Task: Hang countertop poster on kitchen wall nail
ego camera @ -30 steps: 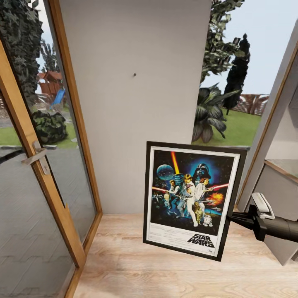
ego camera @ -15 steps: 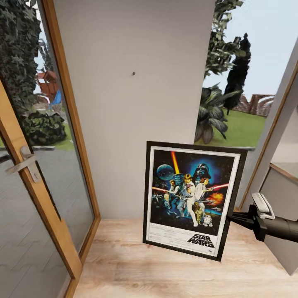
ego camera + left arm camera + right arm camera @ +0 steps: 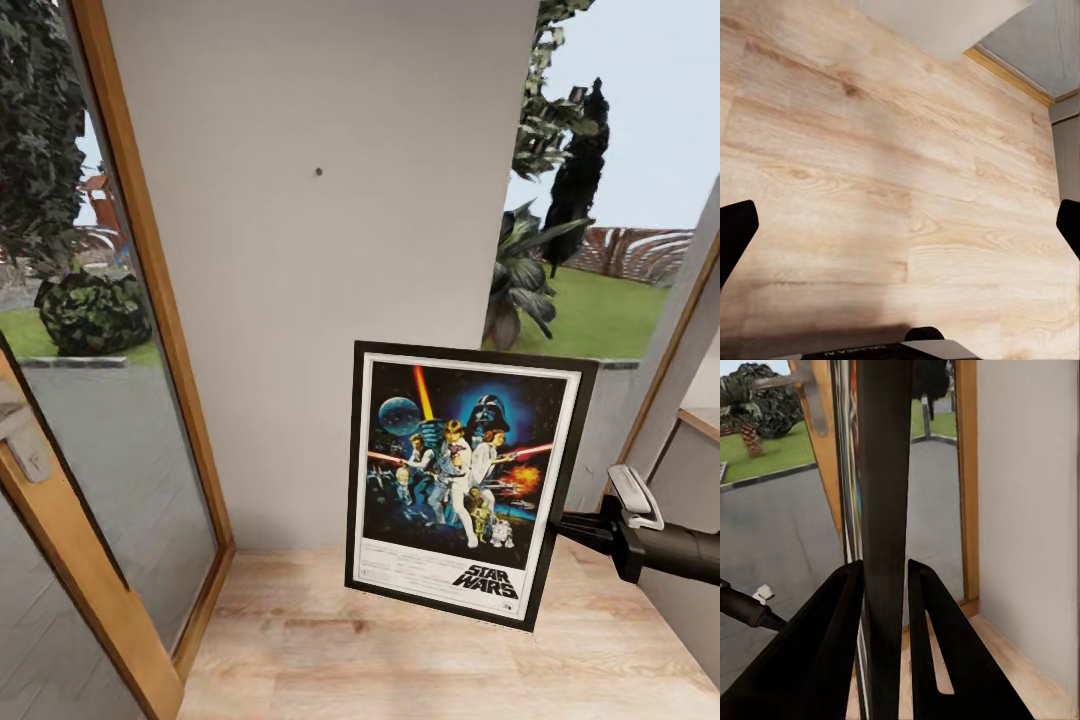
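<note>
Half done, by my reading: poster [image 3: 462, 482] lifted, right gripper [image 3: 886, 585] clamped on its frame edge. Wall nail [image 3: 318, 172] at 11 o'clock from poster; hanging remains.

The floor [image 3: 420, 650] is pale wood planks with a soft shine. The door frame [image 3: 140, 260] is smooth orange-brown wood around glass, and the wall [image 3: 320, 300] looks matt grey.

Black-framed Star Wars poster [image 3: 461, 481] hangs slightly tilted, clear of the floor.
</note>
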### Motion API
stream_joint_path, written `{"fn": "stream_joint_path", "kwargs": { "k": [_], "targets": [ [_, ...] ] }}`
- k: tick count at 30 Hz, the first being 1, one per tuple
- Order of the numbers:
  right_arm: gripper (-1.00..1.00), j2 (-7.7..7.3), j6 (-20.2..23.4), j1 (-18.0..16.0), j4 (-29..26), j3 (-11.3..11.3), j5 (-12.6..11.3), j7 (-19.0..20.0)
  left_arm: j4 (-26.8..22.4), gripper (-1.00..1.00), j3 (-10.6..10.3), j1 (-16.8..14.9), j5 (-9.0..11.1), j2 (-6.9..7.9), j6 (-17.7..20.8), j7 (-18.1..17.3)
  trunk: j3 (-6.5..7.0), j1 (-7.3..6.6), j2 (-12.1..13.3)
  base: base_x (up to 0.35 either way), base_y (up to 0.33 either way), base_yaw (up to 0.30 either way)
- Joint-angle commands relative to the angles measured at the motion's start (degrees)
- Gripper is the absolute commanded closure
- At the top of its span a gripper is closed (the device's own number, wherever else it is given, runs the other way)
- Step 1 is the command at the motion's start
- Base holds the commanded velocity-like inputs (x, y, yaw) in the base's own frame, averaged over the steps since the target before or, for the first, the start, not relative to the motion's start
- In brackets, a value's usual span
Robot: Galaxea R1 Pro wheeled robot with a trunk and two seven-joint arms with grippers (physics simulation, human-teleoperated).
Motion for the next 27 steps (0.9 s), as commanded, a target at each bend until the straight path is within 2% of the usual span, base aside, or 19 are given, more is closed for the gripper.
{"fn": "stream_joint_path", "kwargs": {
  "k": [1, 9, 15, 16, 17, 20, 21, 23, 25, 27],
  "targets": [
    [1.00, -0.01, 0.7, -0.1, 0.0, 0.0, -0.1, 0.3, -0.1, -1.00, -0.5, 0.0, 0.4, 0.05, -0.3, 0.0, -0.10, 0.07, -0.1, 0.337, 0.000, 0.000],
    [1.00, -0.01, 0.6, -0.1, 0.0, 0.0, -0.1, 0.3, -0.1, -1.00, -0.5, 0.0, 0.4, 0.05, -0.3, 0.0, -0.10, 0.07, -0.1, 0.309, 0.000, 0.000],
    [1.00, -0.02, 0.8, 0.0, 0.0, 0.1, -0.2, 0.3, -0.1, -1.00, -0.5, 0.0, 0.4, 0.05, -0.3, 0.0, -0.10, 0.07, -0.1, 0.051, 0.000, 0.000],
    [1.00, 0.16, 0.9, 0.0, 0.0, 0.1, -0.2, 0.3, -0.1, -1.00, -0.5, 0.0, 0.4, 0.03, -0.3, 0.0, -0.10, 0.07, -0.1, 0.007, 0.000, 0.000],
    [1.00, 1.03, 0.9, 0.0, 0.0, 0.3, -0.1, 0.1, -0.1, -1.00, -0.5, 0.0, 0.4, -0.03, -0.3, 0.0, -0.10, 0.07, -0.1, 0.000, 0.000, 0.000],
    [1.00, 1.14, 1.0, -0.1, -0.1, 0.5, -0.1, 0.0, -0.1, -1.00, -0.6, 0.0, 0.4, -0.03, -0.3, 0.0, -0.10, 0.07, -0.1, 0.000, 0.000, 0.000],
    [1.00, 2.42, 2.8, -0.1, -0.6, 1.1, -0.1, -0.1, -0.2, -1.00, -0.6, 0.0, 0.4, -0.34, -0.3, 0.0, -0.10, 0.07, -0.1, 0.000, 0.000, 0.000],
    [1.00, 3.38, 6.8, -0.9, -1.7, 2.0, 0.0, -0.2, -0.2, -1.00, -0.6, 0.0, 0.4, -0.61, -0.3, 0.1, -0.10, 0.07, -0.1, 0.000, 0.000, 0.000],
    [1.00, 3.57, 8.3, -1.8, -2.5, 2.5, 0.0, -0.2, -0.2, -1.00, -0.6, 0.0, 0.4, -0.66, -0.3, 0.1, -0.10, 0.07, -0.1, 0.000, 0.000, 0.000],
    [1.00, 3.79, 11.1, -4.8, -3.9, 4.4, 0.0, -0.3, -0.2, -1.00, -0.6, 0.0, 0.4, -0.71, -0.4, 0.1, -0.10, 0.07, -0.1, 0.000, 0.000, 0.000]
  ]
}}
